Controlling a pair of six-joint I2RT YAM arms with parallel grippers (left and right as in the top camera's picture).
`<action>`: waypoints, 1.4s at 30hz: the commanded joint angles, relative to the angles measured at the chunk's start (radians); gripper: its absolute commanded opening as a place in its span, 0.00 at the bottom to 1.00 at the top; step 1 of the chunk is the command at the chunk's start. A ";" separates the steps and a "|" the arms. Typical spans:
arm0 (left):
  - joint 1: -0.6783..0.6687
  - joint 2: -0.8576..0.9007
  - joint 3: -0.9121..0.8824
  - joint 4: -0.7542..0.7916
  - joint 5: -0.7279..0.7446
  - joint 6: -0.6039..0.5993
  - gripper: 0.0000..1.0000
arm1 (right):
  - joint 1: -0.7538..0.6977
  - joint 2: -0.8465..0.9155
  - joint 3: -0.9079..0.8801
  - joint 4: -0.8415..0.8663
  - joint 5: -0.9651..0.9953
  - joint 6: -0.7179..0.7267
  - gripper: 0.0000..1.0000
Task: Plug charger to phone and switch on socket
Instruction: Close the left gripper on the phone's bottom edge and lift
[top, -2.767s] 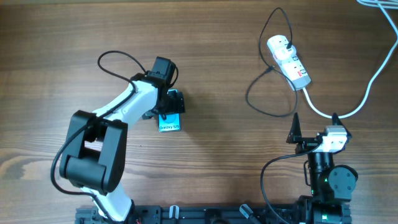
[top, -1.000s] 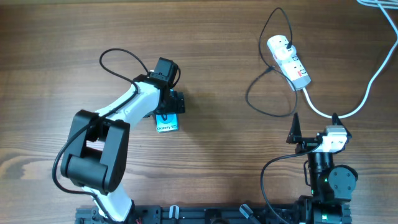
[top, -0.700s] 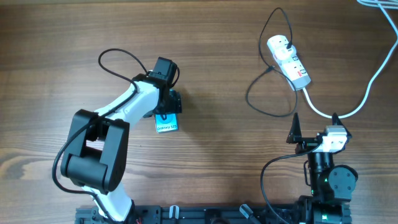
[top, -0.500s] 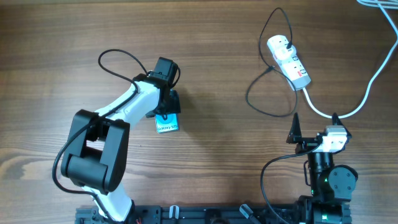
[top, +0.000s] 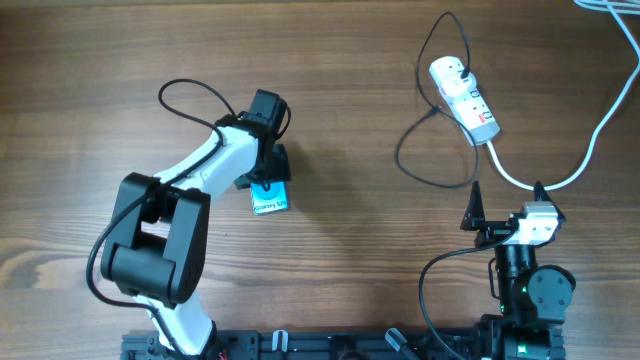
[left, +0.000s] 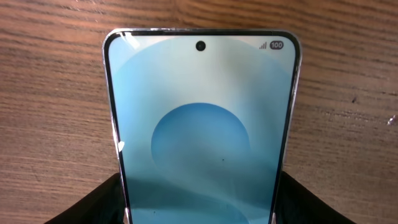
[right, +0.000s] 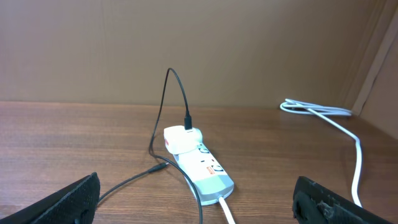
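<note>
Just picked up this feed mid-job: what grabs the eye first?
The bright cyan phone, left of centre and gripped by the left claw, fills the left wrist view. Far right, the charger loops loose from the white socket, its tip lying free, while the right claw sits open short of it.

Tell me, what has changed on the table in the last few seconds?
The left hand closed in on the phone, nudging it a little; its fingers now seem to press both long edges. The right hand, the charger and the socket stayed put.
</note>
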 joint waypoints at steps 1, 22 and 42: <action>-0.013 0.073 0.015 -0.056 0.087 -0.020 0.58 | 0.005 -0.012 -0.001 0.005 -0.011 -0.008 1.00; -0.013 0.068 0.175 -0.194 0.084 -0.017 0.55 | 0.005 -0.012 -0.001 0.005 -0.012 -0.008 1.00; -0.022 0.068 0.063 -0.071 0.084 -0.024 0.61 | 0.005 -0.012 -0.001 0.005 -0.012 -0.008 1.00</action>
